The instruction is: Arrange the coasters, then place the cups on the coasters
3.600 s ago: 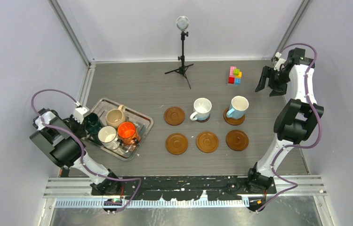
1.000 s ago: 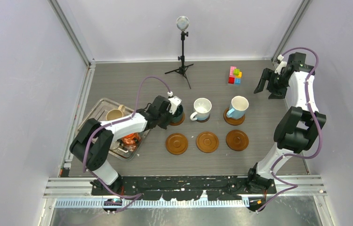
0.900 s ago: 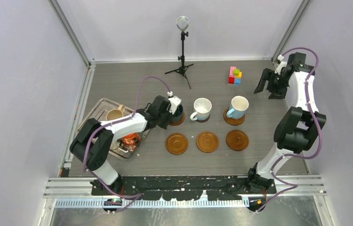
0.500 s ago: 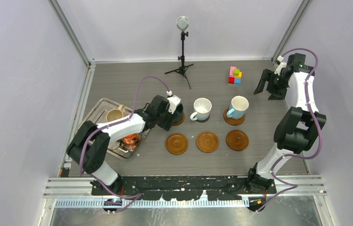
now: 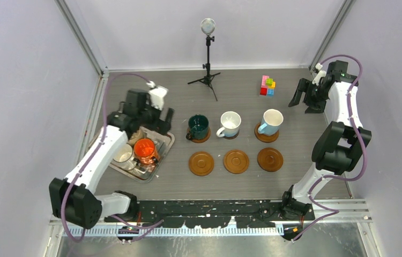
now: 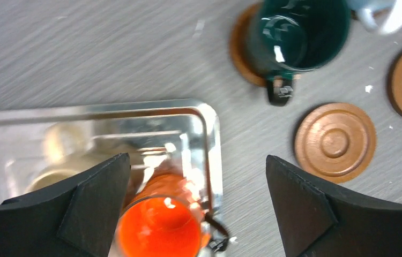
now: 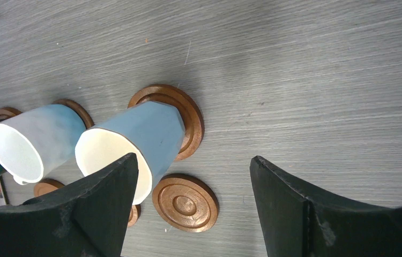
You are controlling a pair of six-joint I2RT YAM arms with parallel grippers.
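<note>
Three cups stand on the back row of coasters: the dark green mug (image 5: 198,126), the white mug (image 5: 230,123) and the light blue mug (image 5: 270,121). In front lie three bare coasters (image 5: 201,163), (image 5: 236,161), (image 5: 270,159). The orange mug (image 5: 145,151) and the dark-rimmed white mug (image 5: 123,155) sit in the tray; a beige mug (image 6: 54,176) shows blurred. My left gripper (image 5: 158,122) hangs open above the tray's right end, behind the orange mug (image 6: 158,230), holding nothing. My right gripper (image 5: 304,101) is open at the far right, behind the light blue mug (image 7: 145,134).
The silver metal tray (image 5: 161,136) lies at the left of the table. A small black tripod (image 5: 208,59) stands at the back centre. A stack of coloured blocks (image 5: 267,85) sits at the back right. Frame posts and walls enclose both sides.
The left gripper opened, let go of the dark green mug on the back-left coaster, and swung back left to above the tray. The right arm has not moved.
</note>
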